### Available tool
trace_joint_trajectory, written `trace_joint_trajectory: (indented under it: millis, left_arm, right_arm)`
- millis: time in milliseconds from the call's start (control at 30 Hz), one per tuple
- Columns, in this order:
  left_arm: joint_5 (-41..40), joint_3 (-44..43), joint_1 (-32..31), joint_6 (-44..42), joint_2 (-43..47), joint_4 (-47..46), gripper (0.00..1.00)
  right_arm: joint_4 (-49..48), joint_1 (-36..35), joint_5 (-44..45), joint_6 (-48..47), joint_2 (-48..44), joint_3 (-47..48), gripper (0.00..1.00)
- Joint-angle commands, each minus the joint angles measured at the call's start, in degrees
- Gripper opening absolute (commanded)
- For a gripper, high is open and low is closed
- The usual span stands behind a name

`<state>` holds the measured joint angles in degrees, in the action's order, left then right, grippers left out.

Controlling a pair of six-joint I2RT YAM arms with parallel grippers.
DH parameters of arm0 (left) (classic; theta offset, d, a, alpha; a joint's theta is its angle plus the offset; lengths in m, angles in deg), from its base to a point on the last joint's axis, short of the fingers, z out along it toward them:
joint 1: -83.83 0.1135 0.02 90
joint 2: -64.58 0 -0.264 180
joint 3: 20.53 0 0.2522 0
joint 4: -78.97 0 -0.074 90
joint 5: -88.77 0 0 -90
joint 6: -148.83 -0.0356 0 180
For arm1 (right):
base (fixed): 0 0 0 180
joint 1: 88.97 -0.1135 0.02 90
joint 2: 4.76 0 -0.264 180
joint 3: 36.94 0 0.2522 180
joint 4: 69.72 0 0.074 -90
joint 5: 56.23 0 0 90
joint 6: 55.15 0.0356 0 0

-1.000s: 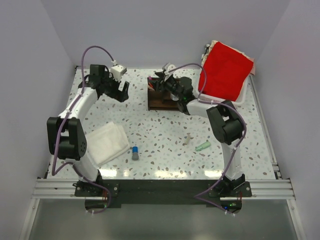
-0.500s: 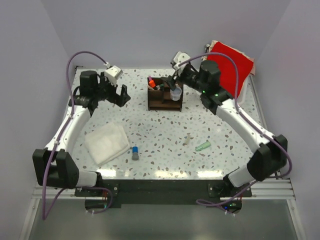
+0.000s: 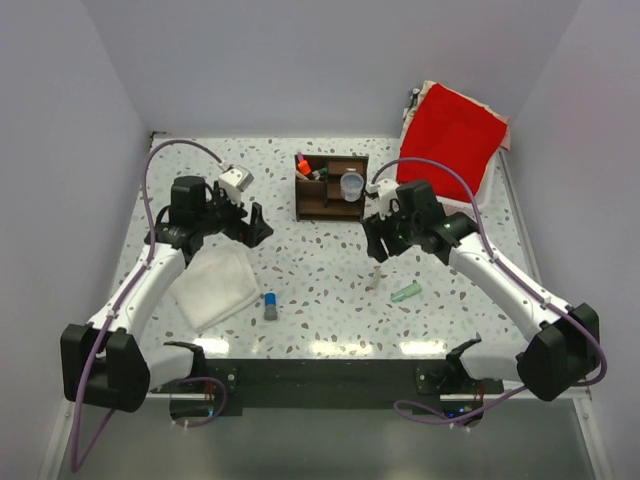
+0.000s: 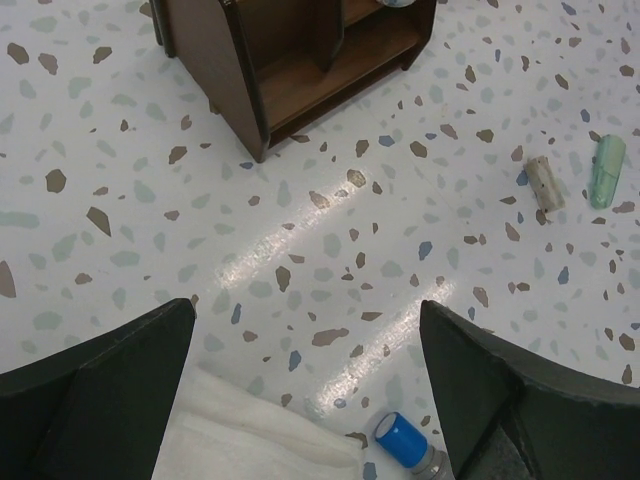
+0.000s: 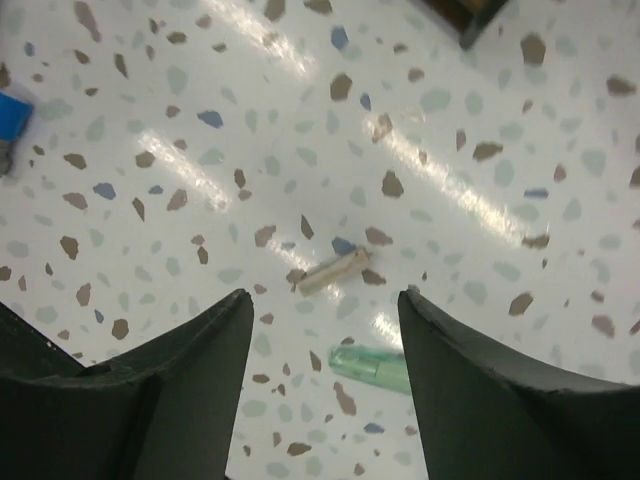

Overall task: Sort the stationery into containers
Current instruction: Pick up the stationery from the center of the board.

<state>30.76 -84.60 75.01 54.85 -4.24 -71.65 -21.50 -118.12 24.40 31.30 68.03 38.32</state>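
The right gripper (image 3: 377, 241) has backed off the organizer (image 3: 324, 207), pot (image 3: 351, 184) inside; it and left gripper (image 3: 256, 226) spread.

A: Surface?
B: White terrazzo tabletop (image 3: 320, 250), with brown, blue and grey flecks. Plain pale walls (image 3: 300, 60) close the left, far and right edges.
A: Light?
B: Glare patches (image 3: 330, 347) along the near edge, above a metal rail (image 3: 560, 378).
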Motion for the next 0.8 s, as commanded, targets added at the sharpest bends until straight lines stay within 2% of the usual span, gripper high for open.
trace_joint_trajectory:
  millis: [0,67,133,267,500,767]
  left_arm:
    - [0.6,0.2,-0.3,2.3,1.8,-3.1,1.0]
    - [-0.3,-0.1,-0.3,1.2,1.8,-2.6,1.0]
    - [-1.0,-0.8,-0.2,0.0,1.4,-1.7,1.0]
    - [-2.1,-2.2,-0.2,-1.6,1.1,0.8,1.0]
    - [-2.8,-2.1,-0.2,-2.4,0.8,1.6,1.0]
    - [-1.3,-2.0,-0.2,-1.5,-1.6,-0.7,1.0]
  right_arm:
    - [9.1,0.2,10.4,18.4,3.5,0.6,0.62]
    - [11.4,0.2,13.6,22.1,5.6,1.2,0.72]
    - [14.2,0.1,18.5,27.4,8.0,1.4,0.73]
    - [17.0,1.5,21.1,31.8,9.5,-1.3,0.66]
    - [15.3,5.5,16.8,39.1,11.5,-5.7,0.56]
    - [10.5,5.6,11.7,45.4,16.1,-3.9,0.56]
